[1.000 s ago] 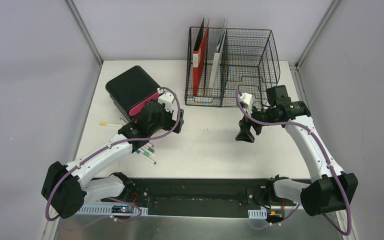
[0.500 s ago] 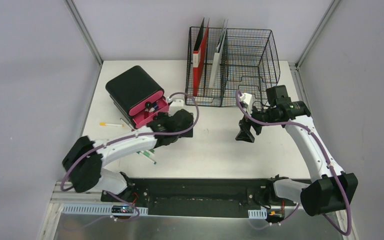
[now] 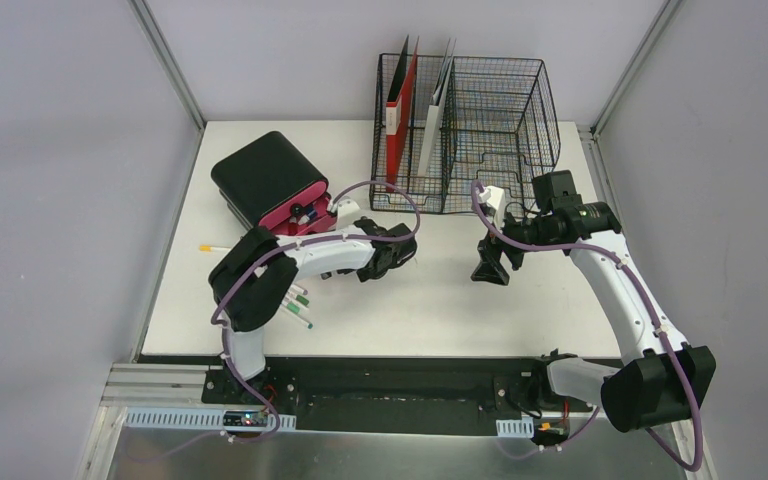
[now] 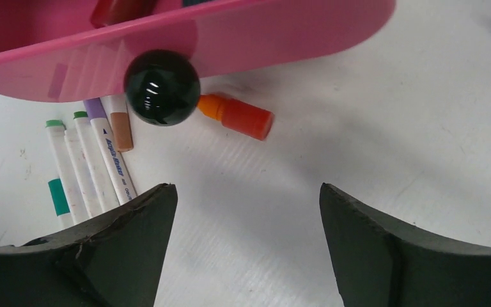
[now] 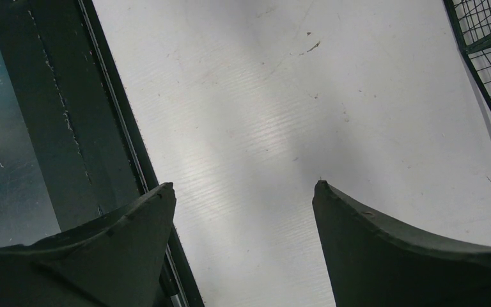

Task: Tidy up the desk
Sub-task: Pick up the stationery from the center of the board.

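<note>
The white desk carries a black box with an open pink drawer at the back left. My left gripper hovers just right of that drawer, open and holding nothing. In the left wrist view the left gripper faces the pink drawer and its black round knob. An orange marker lies loose below the drawer front, and several white markers lie to the left. My right gripper hangs open over bare desk in front of the rack; in its wrist view the right gripper is empty.
A black wire-mesh rack with a red folder stands at the back centre. Loose markers lie beside the left arm and a yellow-tipped pen lies further left. A dark frame rail runs along the desk edge.
The left arm folded its elbow inward and lowered and turned its gripper, uncovering the drawer front. The right arm has not moved.
</note>
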